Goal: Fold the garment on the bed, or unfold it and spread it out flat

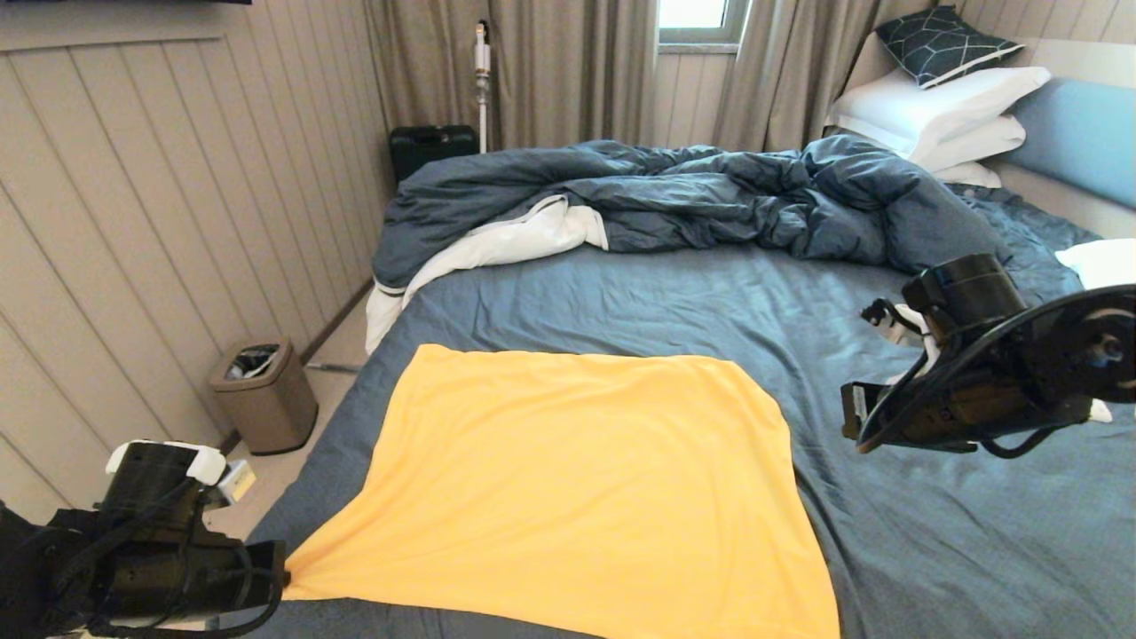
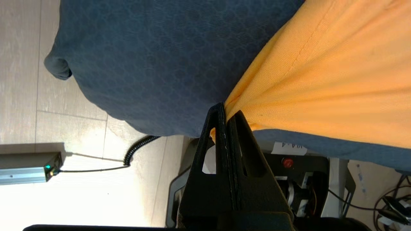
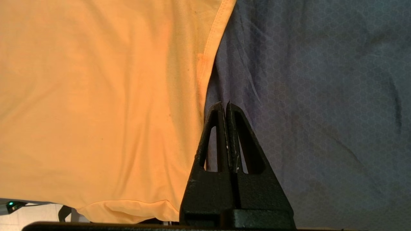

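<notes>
The yellow-orange garment (image 1: pixel 577 479) lies spread across the near half of the bed (image 1: pixel 932 532), folded into a broad flat panel. Its near left corner is pulled to a point off the mattress edge. My left gripper (image 1: pixel 282 577) is shut on that corner; the left wrist view shows the garment (image 2: pixel 321 80) gathered into pleats between the left gripper's (image 2: pixel 226 110) tips. My right gripper (image 1: pixel 856 417) hovers above the sheet just right of the garment's right edge. In the right wrist view this gripper (image 3: pixel 225 104) is shut and empty, beside the garment's hem (image 3: pixel 205 70).
A crumpled dark blue duvet (image 1: pixel 710 200) with white lining lies across the far half of the bed. White pillows (image 1: pixel 941 111) are stacked at the headboard (image 1: pixel 1078 133). A bronze bin (image 1: pixel 264 395) stands on the floor left of the bed, near the panelled wall.
</notes>
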Motion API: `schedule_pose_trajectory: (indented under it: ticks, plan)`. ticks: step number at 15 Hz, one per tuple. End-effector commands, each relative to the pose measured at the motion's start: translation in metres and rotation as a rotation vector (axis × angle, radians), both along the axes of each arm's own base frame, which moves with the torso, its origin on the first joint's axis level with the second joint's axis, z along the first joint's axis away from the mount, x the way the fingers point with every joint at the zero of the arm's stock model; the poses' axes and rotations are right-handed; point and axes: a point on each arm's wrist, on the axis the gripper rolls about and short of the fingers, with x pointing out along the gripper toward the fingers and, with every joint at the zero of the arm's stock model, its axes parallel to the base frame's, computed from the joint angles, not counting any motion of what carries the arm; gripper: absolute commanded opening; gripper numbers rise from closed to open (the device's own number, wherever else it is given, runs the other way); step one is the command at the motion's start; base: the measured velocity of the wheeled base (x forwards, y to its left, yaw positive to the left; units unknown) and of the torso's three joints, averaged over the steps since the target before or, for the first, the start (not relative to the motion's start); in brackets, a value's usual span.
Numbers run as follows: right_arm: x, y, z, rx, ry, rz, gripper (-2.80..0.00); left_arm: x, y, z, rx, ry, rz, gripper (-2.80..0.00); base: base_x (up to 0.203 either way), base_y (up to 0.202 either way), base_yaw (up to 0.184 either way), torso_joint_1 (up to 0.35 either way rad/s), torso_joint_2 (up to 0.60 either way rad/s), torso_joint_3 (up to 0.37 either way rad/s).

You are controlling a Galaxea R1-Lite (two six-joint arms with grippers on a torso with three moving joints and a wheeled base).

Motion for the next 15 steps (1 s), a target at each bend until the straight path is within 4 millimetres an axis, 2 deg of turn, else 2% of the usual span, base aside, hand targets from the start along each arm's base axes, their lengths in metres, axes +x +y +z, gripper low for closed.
schedule_pose_trajectory:
  ticks: [1, 2, 5, 11, 12, 15]
  plan:
    - [-0.001, 0.0, 0.001, 0.001, -0.001, -0.001, -2.8, -0.002, 0.0, 0.002, -0.001, -0.007, -0.001, -2.8, 0.0, 0.0, 0.0, 0.0, 0.0, 0.0]
    - [-0.001, 0.0, 0.001, 0.001, -0.003, -0.001, -2.8, -0.003, 0.0, 0.003, -0.002, -0.014, -0.003, 0.0, 0.0, 0.0, 0.0, 0.0, 0.0, 0.0]
    - [-0.002, 0.0, 0.001, 0.001, -0.003, -0.002, -2.8, -0.007, 0.0, 0.013, -0.003, -0.056, -0.004, 0.0, 0.0, 0.0, 0.0, 0.0, 0.0, 0.0]
    - [-0.006, -0.001, 0.001, 0.001, -0.001, -0.001, -2.8, -0.03, 0.003, 0.04, 0.01, -0.172, -0.003, 0.0, 0.0, 0.0, 0.0, 0.0, 0.0, 0.0]
    - [-0.012, -0.001, 0.006, 0.003, -0.016, 0.0, -2.8, -0.037, 0.004, 0.048, 0.01, -0.2, -0.001, -2.8, 0.0, 0.0, 0.0, 0.0, 0.0, 0.0]
    - [-0.049, -0.003, 0.032, 0.015, -0.115, 0.014, -2.8, -0.069, 0.006, 0.081, 0.009, -0.337, 0.0, -2.8, 0.0, 0.0, 0.0, 0.0, 0.0, 0.0]
